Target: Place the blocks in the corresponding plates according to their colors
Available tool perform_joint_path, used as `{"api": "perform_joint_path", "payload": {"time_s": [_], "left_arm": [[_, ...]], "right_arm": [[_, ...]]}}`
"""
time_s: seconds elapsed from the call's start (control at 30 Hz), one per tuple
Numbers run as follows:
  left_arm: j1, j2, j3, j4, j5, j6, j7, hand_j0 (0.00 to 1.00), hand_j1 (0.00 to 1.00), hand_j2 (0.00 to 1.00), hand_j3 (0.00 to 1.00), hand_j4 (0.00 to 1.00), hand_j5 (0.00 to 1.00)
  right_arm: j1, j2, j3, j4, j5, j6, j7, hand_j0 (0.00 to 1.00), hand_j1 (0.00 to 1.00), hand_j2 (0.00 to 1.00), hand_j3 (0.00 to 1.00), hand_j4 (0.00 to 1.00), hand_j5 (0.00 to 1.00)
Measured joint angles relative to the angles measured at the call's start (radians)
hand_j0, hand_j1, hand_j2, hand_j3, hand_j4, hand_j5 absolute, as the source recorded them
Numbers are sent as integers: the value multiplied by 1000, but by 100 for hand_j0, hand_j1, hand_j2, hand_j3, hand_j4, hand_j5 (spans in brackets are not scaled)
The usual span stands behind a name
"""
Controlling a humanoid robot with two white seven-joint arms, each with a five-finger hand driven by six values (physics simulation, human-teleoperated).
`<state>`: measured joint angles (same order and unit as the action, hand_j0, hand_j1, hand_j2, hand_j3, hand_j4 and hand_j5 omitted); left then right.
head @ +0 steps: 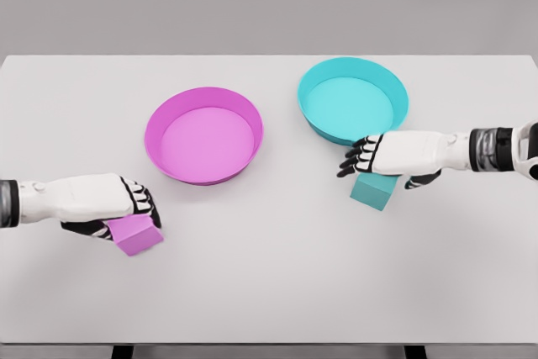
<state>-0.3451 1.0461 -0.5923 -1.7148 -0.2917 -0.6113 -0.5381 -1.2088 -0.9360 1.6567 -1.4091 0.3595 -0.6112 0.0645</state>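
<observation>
White and matte, the flat tabletop (pixel 277 292) fills most of the head view, with a plain grey wall behind its far edge.

Toward the far middle sit two round shallow plates with raised rims. The magenta plastic plate (pixel 203 134) lies left of centre, and the cyan plastic plate (pixel 353 100) lies to its right and slightly farther back; the two are near each other but apart.

From the lower left, the white left arm reaches in along the table. The left hand (pixel 99 204) lies over the small magenta cube-shaped block (pixel 139 234), its black-jointed fingers (pixel 141 203) curled down around the block's top and far side, the thumb tucked beneath at the near side. This block rests on the table, below and left of the magenta plate, well clear of its rim.

From the right edge comes the right arm. The right hand (pixel 395 157) is cupped over the small teal cube-shaped block (pixel 374 190), fingers bent around its upper part. That block sits just in front of the cyan plate's near rim, outside it.
</observation>
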Motion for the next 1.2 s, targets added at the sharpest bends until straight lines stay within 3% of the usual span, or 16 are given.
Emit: {"api": "perform_joint_path", "payload": {"time_s": [0.13,0.53,0.67,1.0,1.07,1.1,1.17,1.2], "left_arm": [[-52,2,3,10,-4,-2,1,41,41,41,41,41,41],[-195,-12,13,59,73,-1,7,41,41,41,41,41,41],[-256,-78,13,118,74,-2,4,41,41,41,41,41,41],[-327,-277,15,262,46,-2,-1,41,41,41,41,41,41],[-336,-338,15,326,28,-2,-1,48,48,48,48,48,48],[-337,-366,14,358,20,-2,-1,59,59,59,59,59,59],[-339,-401,14,403,10,-2,-1,95,95,95,95,95,95],[-342,-411,15,415,8,-2,0,100,100,100,100,100,100]], "right_arm": [[-2,0,0,-2,1,0,21,83,83,83,83,83,83],[-9,0,-11,-5,-3,0,44,67,67,67,67,67,67],[-11,3,-13,-5,-2,0,44,62,62,62,62,62,62],[-15,5,-52,-22,-3,0,45,59,59,59,59,59,59],[-17,5,-65,-34,-5,0,45,58,58,58,58,58,58],[-18,5,-72,-40,-6,0,45,58,58,58,58,58,58],[-18,5,-86,-50,-8,0,45,58,58,58,58,58,58],[-23,5,-90,-56,-9,0,45,58,58,58,58,58,58]]}}
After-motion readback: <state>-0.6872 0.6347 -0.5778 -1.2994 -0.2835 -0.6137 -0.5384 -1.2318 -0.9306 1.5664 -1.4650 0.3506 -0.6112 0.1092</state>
